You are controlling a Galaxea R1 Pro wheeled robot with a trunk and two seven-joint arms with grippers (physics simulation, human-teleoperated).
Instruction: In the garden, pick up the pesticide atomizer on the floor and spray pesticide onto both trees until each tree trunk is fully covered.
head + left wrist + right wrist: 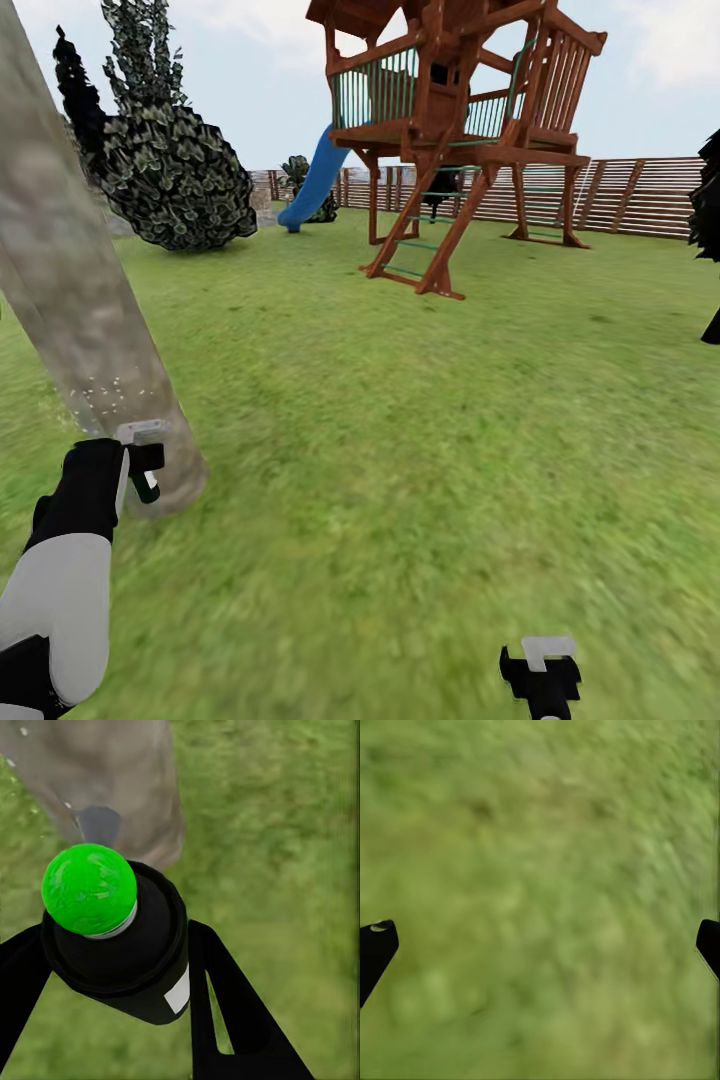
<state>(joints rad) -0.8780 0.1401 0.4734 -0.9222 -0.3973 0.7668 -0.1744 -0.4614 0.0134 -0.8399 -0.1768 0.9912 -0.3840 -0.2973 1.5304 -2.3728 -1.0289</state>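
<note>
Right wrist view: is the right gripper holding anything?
No, the right gripper is wide open, with nothing but blurred lawn between its fingertips.

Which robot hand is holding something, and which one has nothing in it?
The left gripper holds the pesticide atomizer, black with a green ball top, right by the tree trunk. The right gripper is open, with just grass between its fingers.

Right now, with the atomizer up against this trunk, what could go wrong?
The left gripper holds the atomizer very near the tree trunk; easing forward could bump it. White specks show on just a low patch of the trunk, so spraying from this one spot may leave most of it uncovered. The right gripper hangs open over the lawn, well clear of the grass.
</note>
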